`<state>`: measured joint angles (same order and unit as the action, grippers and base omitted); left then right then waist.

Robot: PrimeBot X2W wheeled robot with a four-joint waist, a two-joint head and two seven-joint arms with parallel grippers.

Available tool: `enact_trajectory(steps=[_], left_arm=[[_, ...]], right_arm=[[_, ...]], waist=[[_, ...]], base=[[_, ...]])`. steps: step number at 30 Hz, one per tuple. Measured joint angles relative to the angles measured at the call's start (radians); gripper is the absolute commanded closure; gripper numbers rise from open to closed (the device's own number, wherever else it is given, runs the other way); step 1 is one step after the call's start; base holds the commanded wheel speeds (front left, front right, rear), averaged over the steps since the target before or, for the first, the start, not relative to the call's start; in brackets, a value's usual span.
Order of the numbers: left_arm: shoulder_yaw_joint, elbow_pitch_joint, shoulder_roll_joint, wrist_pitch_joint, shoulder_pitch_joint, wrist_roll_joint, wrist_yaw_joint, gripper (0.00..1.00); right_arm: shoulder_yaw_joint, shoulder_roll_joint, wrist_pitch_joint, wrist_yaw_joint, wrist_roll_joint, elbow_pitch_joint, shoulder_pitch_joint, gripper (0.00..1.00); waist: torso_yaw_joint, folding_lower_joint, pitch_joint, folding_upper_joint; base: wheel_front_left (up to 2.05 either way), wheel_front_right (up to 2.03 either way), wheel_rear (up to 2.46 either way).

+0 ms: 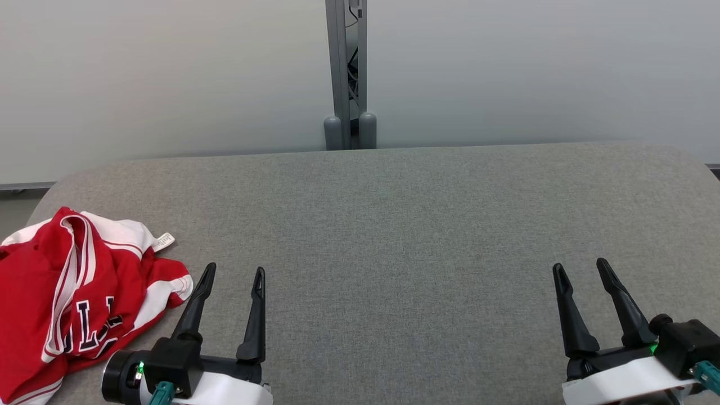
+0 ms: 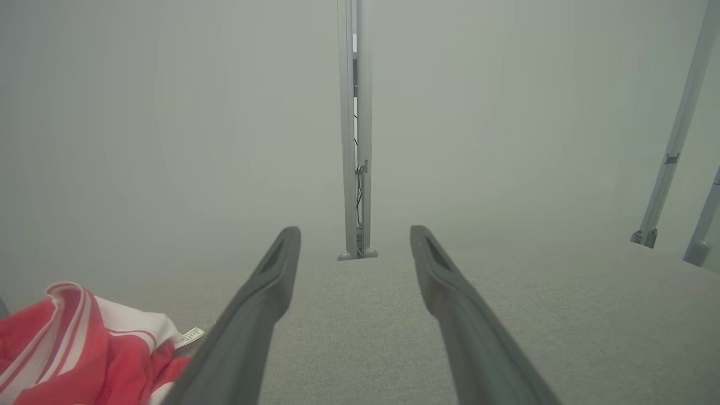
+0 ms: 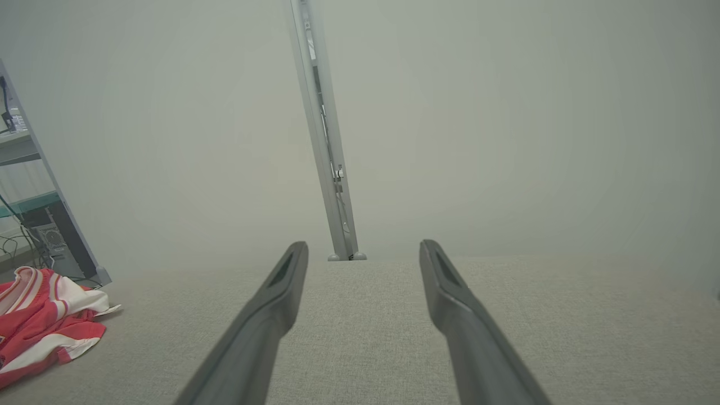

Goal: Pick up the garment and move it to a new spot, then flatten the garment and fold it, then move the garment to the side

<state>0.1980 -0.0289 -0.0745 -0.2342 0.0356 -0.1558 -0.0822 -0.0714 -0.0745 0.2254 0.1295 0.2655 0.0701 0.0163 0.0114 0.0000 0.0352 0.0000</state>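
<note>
We are holding our left gripper point(image 1: 235, 268) with its fingers apart and empty, just beside the crumpled red-and-white garment point(image 1: 84, 292), which is lying on the grey tabletop point(image 1: 382, 225). Our right gripper point(image 1: 580, 264), fingers likewise spread, is hovering well apart from the garment.

A grey fabric-covered table point(image 1: 394, 225) meets pale wall panels point(image 1: 169, 73) — a grey metal post point(image 1: 345, 67) between them.
</note>
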Motion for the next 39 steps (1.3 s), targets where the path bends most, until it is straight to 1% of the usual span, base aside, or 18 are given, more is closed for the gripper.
enact_trajectory(steps=[7, 18, 31, 39], left_arm=[[0.005, 0.003, 0.0, -0.013, 0.0, 0.052, -0.004, 0.0], [0.014, 0.017, 0.002, -0.026, 0.014, 0.13, -0.008, 0.0], [-0.002, 0.015, 0.013, -0.027, 0.015, 0.117, -0.007, 0.0], [-0.023, -0.011, 0.021, -0.027, 0.016, 0.083, -0.008, 0.0]], right_arm=[[0.0, 0.002, 0.014, 0.0, -0.055, -0.004, 0.008, 0.0], [-0.008, 0.004, 0.036, 0.0, -0.099, 0.021, 0.018, 0.0], [0.001, 0.008, 0.036, 0.0, -0.099, 0.025, 0.019, 0.0], [0.0, 0.009, 0.036, 0.0, -0.1, 0.003, 0.019, 0.0]], waist=[[-0.002, 0.0, 0.006, 0.0], [0.001, 0.0, 0.015, 0.0], [0.011, 0.0, 0.004, 0.0], [0.048, 0.0, 0.0, 0.0]], base=[[0.0, 0.0, 0.0], [0.0, 0.0, 0.0], [0.0, 0.0, 0.0], [0.0, 0.0, 0.0]])
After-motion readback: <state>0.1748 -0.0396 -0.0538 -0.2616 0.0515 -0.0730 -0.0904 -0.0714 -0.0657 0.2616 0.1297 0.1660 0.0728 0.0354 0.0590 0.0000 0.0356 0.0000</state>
